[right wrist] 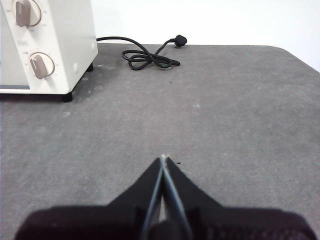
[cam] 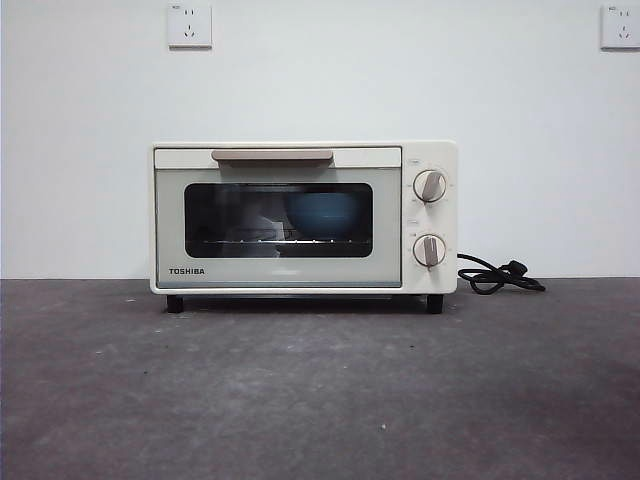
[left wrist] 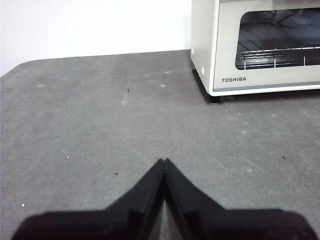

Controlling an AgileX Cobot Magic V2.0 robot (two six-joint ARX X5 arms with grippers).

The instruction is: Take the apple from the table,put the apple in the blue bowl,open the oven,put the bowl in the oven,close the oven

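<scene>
oven (cam: 303,218) mid-frame, door shut | blue bowl (cam: 322,214) inside behind glass (apple prob. in it, not visible) | left tool (left wrist: 164,162) & right tool (right wrist: 164,159) pressed together, over bare surface (cam: 320,400) | task looks done

The brand name TOSHIBA is printed in dark capitals at the lower left corner of the oven (cam: 303,217) door frame. Small markings around its two knobs (cam: 429,186) are unreadable.

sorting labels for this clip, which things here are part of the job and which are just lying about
Job:
oven, door shut
blue bowl, inside the oven
table
left gripper and right gripper, both shut

Lying about:
wall sockets
</scene>
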